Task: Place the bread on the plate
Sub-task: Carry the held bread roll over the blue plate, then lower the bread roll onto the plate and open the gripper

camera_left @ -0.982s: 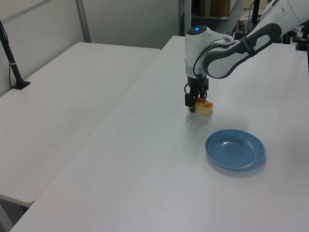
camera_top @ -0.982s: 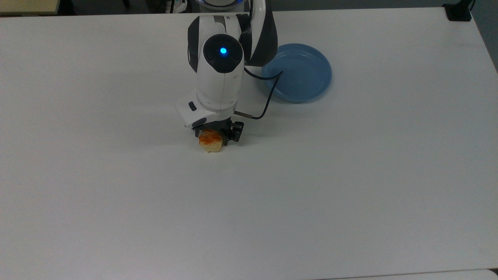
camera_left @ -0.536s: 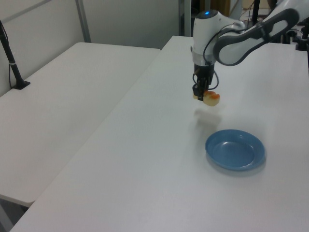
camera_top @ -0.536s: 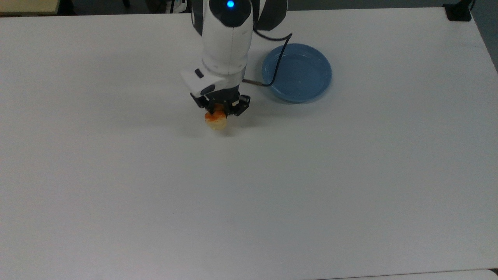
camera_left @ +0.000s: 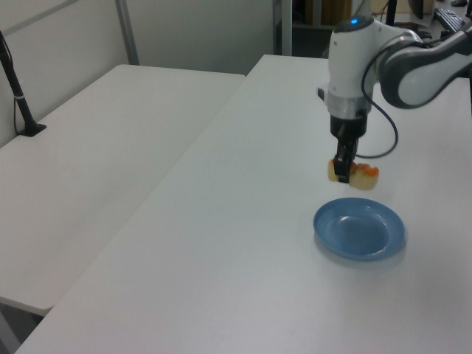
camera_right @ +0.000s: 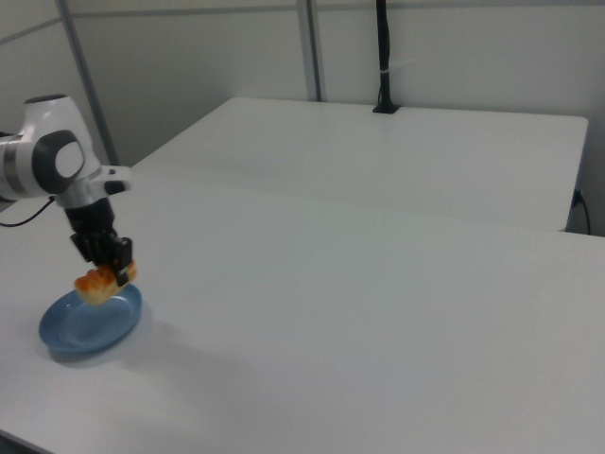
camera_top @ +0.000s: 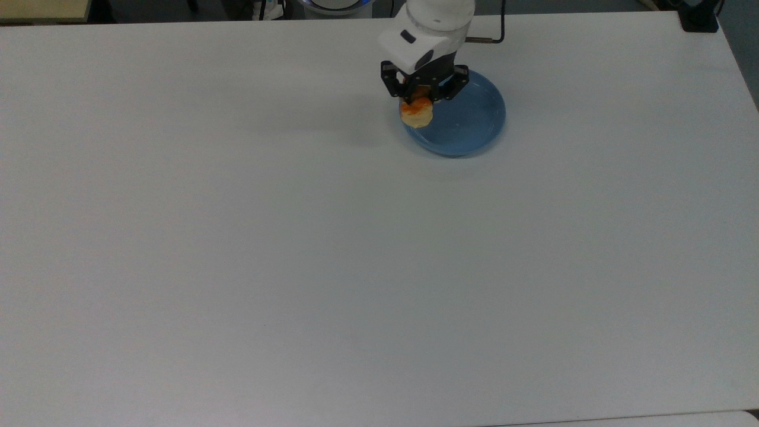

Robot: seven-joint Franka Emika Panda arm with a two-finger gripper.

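The pale-yellow bread (camera_top: 417,113) with orange-brown glaze hangs in the air, held by my gripper (camera_top: 420,96), which is shut on it. The light-blue plate (camera_top: 468,124) lies flat on the white table. In the top view the bread overlaps the plate's left rim. In the left view the bread (camera_left: 358,175) and gripper (camera_left: 343,174) hover clearly above the plate (camera_left: 360,229), near its far edge. The right view has the bread (camera_right: 99,282) under the gripper (camera_right: 115,273), raised just above the plate (camera_right: 85,326).
A black cable (camera_left: 383,140) loops from the wrist beside the arm. A second white table (camera_left: 96,162) stands beside this one across a narrow gap, with a black post (camera_left: 18,96) on it. The table's far edge (camera_top: 237,19) lies close behind the plate.
My gripper has lifted the bread off the table and carried it toward the top view's upper right, from the table's middle to above the plate's left rim.
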